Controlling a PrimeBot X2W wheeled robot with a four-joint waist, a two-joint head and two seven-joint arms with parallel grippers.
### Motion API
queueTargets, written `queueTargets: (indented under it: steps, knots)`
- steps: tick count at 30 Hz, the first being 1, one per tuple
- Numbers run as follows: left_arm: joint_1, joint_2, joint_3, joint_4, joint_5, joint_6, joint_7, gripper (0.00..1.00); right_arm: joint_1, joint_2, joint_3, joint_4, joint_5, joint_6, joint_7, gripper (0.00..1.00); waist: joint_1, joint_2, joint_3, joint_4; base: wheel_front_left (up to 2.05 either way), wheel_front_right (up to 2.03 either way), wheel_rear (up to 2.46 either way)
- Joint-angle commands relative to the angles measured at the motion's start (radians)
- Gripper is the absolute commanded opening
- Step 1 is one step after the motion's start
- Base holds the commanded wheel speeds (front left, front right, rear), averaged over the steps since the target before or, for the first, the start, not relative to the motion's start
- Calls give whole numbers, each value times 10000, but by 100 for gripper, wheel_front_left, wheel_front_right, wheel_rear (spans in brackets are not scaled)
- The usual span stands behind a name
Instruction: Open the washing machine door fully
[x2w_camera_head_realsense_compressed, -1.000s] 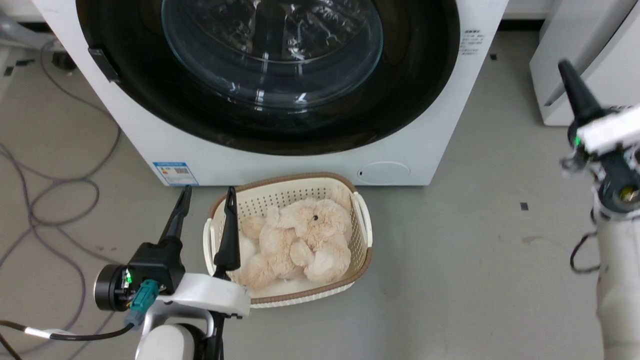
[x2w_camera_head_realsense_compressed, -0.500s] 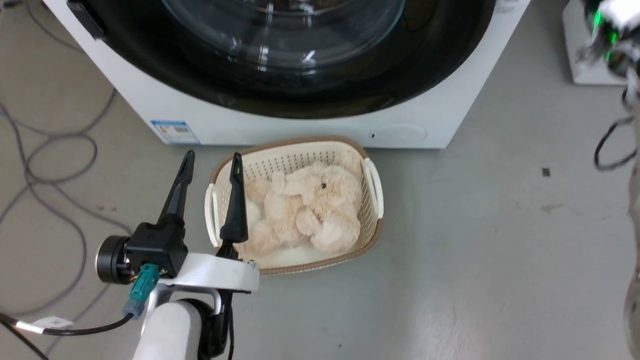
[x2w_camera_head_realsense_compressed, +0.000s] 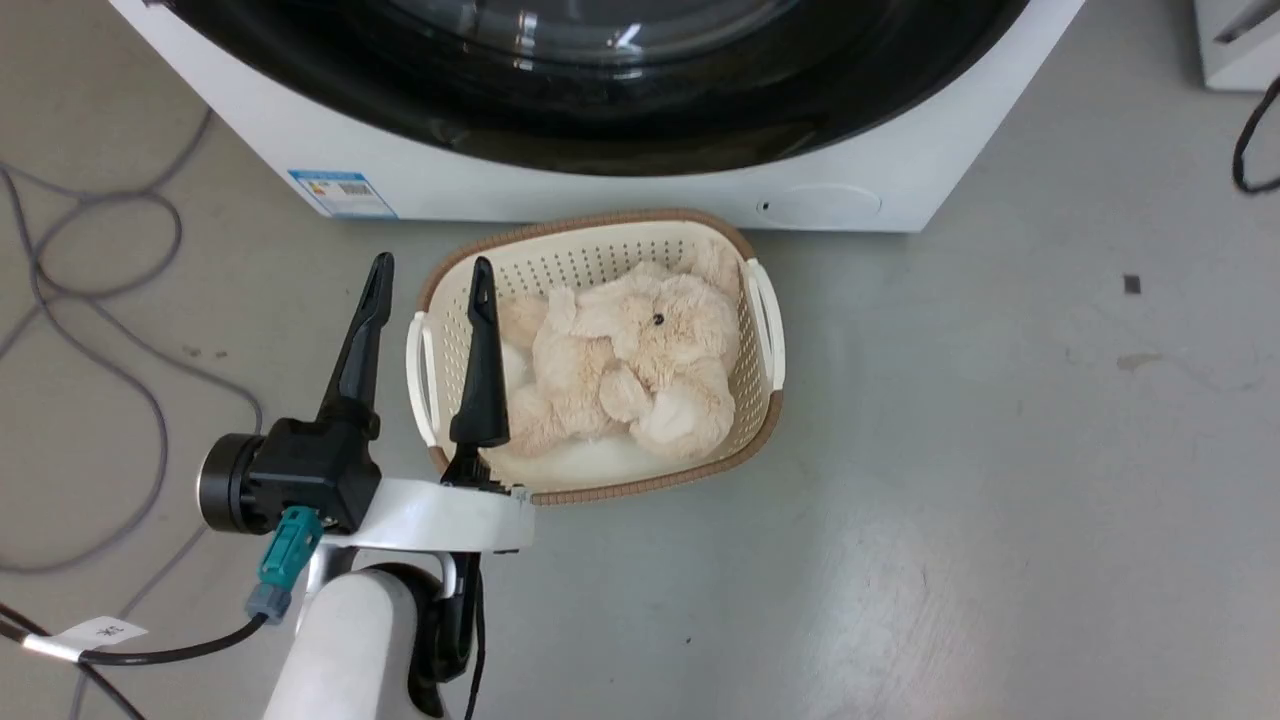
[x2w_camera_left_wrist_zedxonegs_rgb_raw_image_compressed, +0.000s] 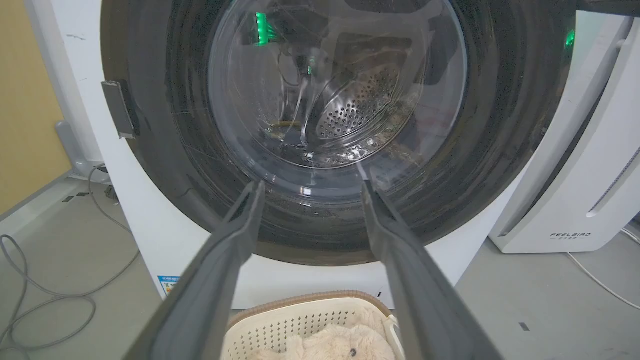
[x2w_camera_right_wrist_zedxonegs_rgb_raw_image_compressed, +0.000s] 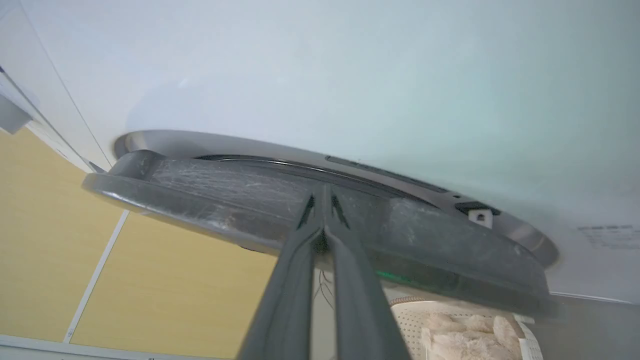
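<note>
My R claw (x2w_camera_right_wrist_zedxonegs_rgb_raw_image_compressed: 324, 192) is pinched shut, tips at the rim of the big round glossy black washer door (x2w_camera_right_wrist_zedxonegs_rgb_raw_image_compressed: 215, 200), which stands slightly ajar off the white front-loading washing machine (x2w_camera_right_wrist_zedxonegs_rgb_raw_image_compressed: 350, 75), while my L claw (x2w_camera_head_realsense_compressed: 433, 262) hangs spread open, low in front.

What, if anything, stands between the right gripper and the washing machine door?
Nothing visible. In the right wrist view the shut right gripper points straight at the dark rim of the washing machine door, with no object between them.

washing machine door (x2w_camera_left_wrist_zedxonegs_rgb_raw_image_compressed: 335, 100) — glossy black rim, clear glass | basket (x2w_camera_head_realsense_compressed: 590, 265) — perforated cream plastic | toy (x2w_camera_head_realsense_compressed: 625, 365) plush
</note>
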Motion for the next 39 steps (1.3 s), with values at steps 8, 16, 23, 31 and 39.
queueTargets:
  steps: [8, 16, 23, 31, 39]
  knots:
    - [-480, 12, -238, -59, -130, 164, -269, 100, -1496, -141, 651, 1165, 629, 9, 1335, 0, -1, 0, 525, 63, 0, 0, 0]
    - [-559, 12, -410, 152, -256, 178, -436, 100, -1902, -313, 1057, 1734, 1355, 10, 2699, 0, -1, 0, 426, 161, 0, 0, 0]
    - [-372, 12, -467, 407, -249, 129, -481, 100, -1339, -312, 1188, 1776, 1701, 10, 3566, 0, -1, 0, -85, 177, 0, 0, 0]
    - [245, 12, -446, 890, -158, -106, -481, 100, 106, -192, 1364, 1336, 1889, 10, 4373, 0, -1, 0, -1123, 220, 0, 0, 0]
    - [1105, 12, -294, 1375, -41, -428, -481, 100, 2047, 303, 1430, 358, 2354, 10, 5109, 0, -1, 0, -2259, 291, 0, 0, 0]
